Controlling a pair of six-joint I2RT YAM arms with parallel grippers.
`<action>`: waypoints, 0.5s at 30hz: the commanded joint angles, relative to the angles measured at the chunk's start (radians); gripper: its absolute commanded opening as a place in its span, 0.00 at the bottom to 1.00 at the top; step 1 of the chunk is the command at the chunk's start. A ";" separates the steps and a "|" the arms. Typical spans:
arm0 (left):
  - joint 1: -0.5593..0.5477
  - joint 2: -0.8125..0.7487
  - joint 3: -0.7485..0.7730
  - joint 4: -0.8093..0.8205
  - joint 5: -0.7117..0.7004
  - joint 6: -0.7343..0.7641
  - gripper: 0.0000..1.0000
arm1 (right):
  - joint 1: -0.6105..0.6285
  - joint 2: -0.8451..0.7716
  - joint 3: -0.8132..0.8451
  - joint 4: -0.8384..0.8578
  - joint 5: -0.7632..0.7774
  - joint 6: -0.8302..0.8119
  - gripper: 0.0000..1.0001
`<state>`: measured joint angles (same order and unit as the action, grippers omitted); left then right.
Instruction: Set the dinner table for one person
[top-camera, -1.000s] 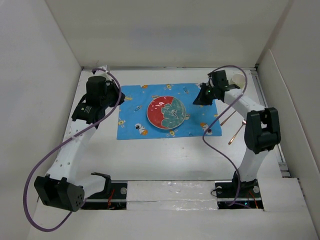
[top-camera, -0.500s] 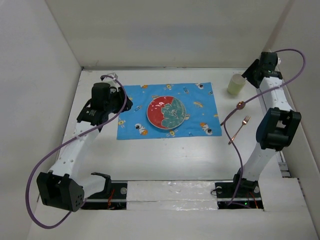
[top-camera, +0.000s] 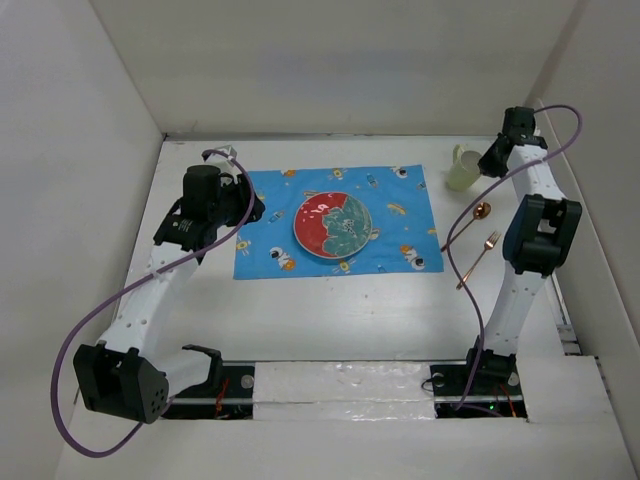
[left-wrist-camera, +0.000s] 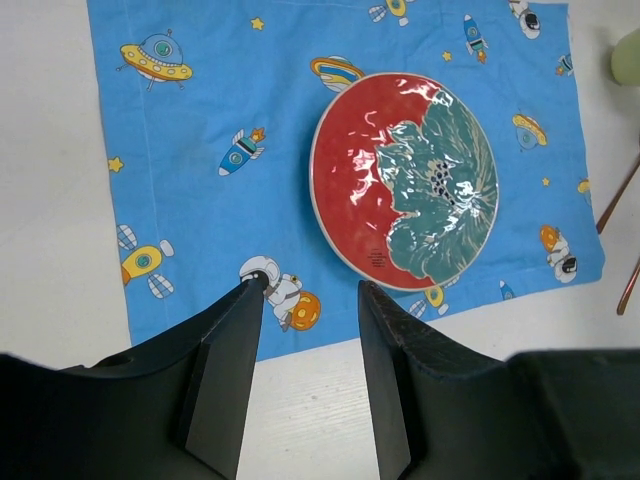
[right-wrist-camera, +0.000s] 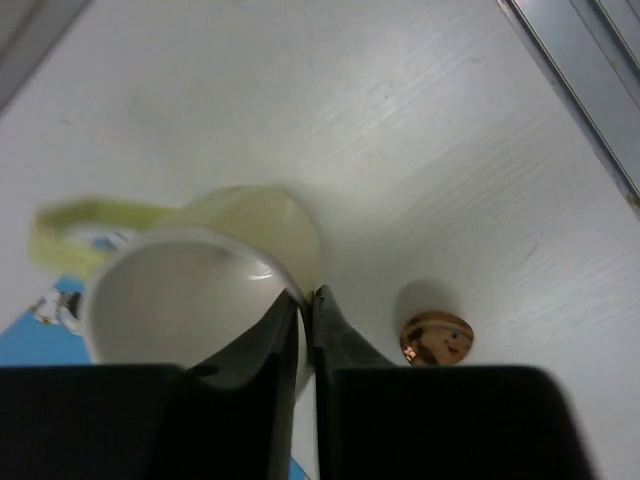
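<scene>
The dinner table (top-camera: 340, 310) is a wide white tabletop. On it lies a blue cartoon placemat (top-camera: 270, 215) (left-wrist-camera: 200, 150) with a red and green plate (top-camera: 332, 226) (left-wrist-camera: 405, 180) in its middle. My left gripper (top-camera: 245, 210) (left-wrist-camera: 310, 290) hovers open over the placemat's near left edge, holding nothing. At the back right, a pale green cup (top-camera: 462, 170) (right-wrist-camera: 200, 280) has its rim pinched by my right gripper (top-camera: 490, 160) (right-wrist-camera: 307, 298), one finger inside and one outside. A copper spoon (top-camera: 470, 222) (right-wrist-camera: 436, 338) and a copper fork (top-camera: 478, 258) lie right of the placemat.
White walls box in the table on the left, back and right. A metal rail (right-wrist-camera: 590, 80) runs along the right edge, close to the right arm. The purple cables (top-camera: 100, 310) loop beside both arms.
My right arm has swung from the placemat's right edge to the back right corner and shut on the cup's rim. The cup has shifted slightly left. The left arm barely moved.
</scene>
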<state>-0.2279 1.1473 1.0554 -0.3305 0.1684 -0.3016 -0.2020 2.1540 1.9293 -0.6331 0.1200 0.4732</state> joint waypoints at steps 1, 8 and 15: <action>-0.002 -0.009 0.023 0.013 -0.001 0.019 0.40 | -0.002 -0.025 0.046 -0.014 0.026 -0.007 0.00; -0.002 -0.004 0.060 0.005 0.006 0.015 0.40 | 0.073 -0.164 0.054 0.041 -0.014 -0.076 0.00; -0.002 0.000 0.075 0.007 0.010 0.013 0.42 | 0.199 -0.158 0.088 0.004 -0.103 -0.119 0.00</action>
<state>-0.2279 1.1484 1.0874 -0.3408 0.1688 -0.2966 -0.0620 2.0514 1.9457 -0.6819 0.1051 0.3752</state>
